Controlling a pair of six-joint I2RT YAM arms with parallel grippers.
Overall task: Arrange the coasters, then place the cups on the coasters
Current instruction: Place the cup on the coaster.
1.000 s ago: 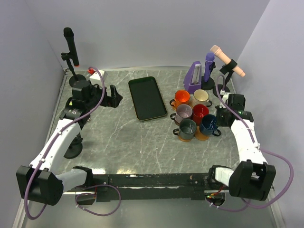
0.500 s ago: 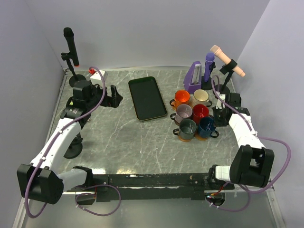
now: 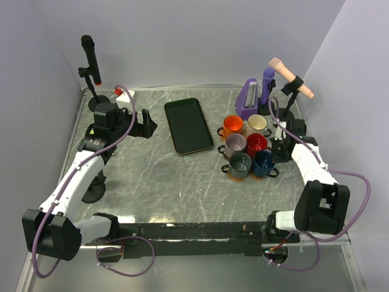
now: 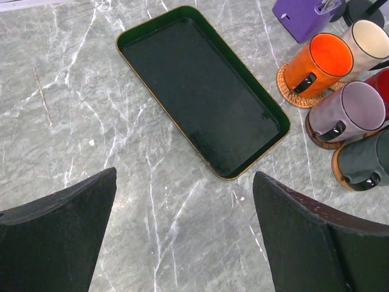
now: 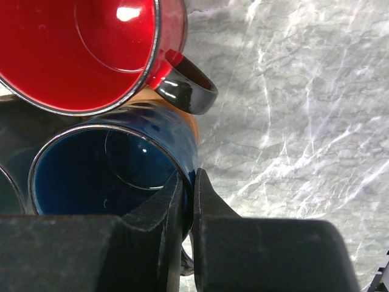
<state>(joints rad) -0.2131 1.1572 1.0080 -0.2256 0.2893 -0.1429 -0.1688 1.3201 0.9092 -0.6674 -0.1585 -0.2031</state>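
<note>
So, the right pincer [image 5: 189, 182] has nudged the navy cup [image 5: 91, 176] in tighter over its tan coaster [image 5: 193, 128], near-right of the cluster by the red cup [image 5: 73, 48]; it's pinched shut on the rim; left pincer [image 4: 184, 182] gapes empty; last cup looks seated, probably just needs releasing.

Six handled cups are seen upright, mouths up, packed in a two-by-three block to the right of the black tray [image 3: 188, 125]. The column nearer the tray is formed by the orange cup [image 3: 232, 125], the mauve-grey cup [image 3: 235, 143] and the dark grey-green cup [image 3: 239, 164]. The column farther from the tray is formed by the cream cup [image 3: 258, 125], the red cup [image 3: 256, 143] and the navy cup [image 3: 264, 161]. A tan woven coaster [image 4: 287, 85] is seen under the orange cup, and a dark brown coaster [image 4: 315, 137] under the mauve-grey cup.
</note>
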